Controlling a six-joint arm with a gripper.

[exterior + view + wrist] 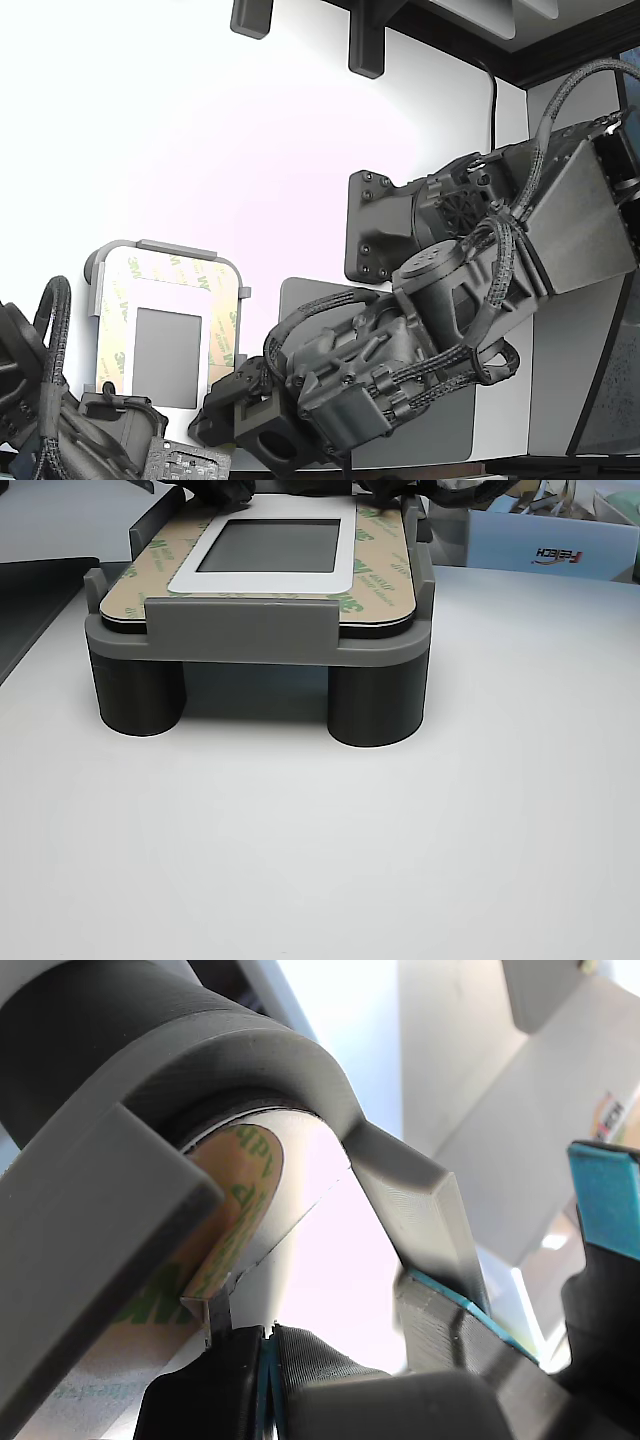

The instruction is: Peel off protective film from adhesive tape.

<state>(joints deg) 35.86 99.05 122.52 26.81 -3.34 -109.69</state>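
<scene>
Exterior view: a grey fixture (100,262) stands on the white worktop (200,130) at the 8 o'clock part of the picture. It carries a white panel (168,288) with a grey rectangular centre (167,357). The adhesive tape (222,320) runs as a narrow frame of cream strips printed with green "3M" marks round that panel. The dark arm (440,290) reaches from 3 o'clock down toward 7 o'clock, above a plain grey mat (420,440). Its gripper (222,408) sits at the panel's near corner, just beside the lower end of the tape frame. A second dark arm (40,390) shows at the 8 o'clock edge.

Wrist view: the tape (235,1215) curves over the panel's rounded corner, tan with green lettering, under the fixture's grey rim (260,1050). At that corner a small edge of the protective film (213,1312) meets the dark fingers (205,1390). The two fingertips lie pressed together along a thin blue line at the film's edge; whether they have film pinched between them cannot be told.

Other view: the fixture stands on two round legs (137,695), the framed panel lying flat on top, and dark gripper parts touch its far edge at 12 o'clock.
</scene>
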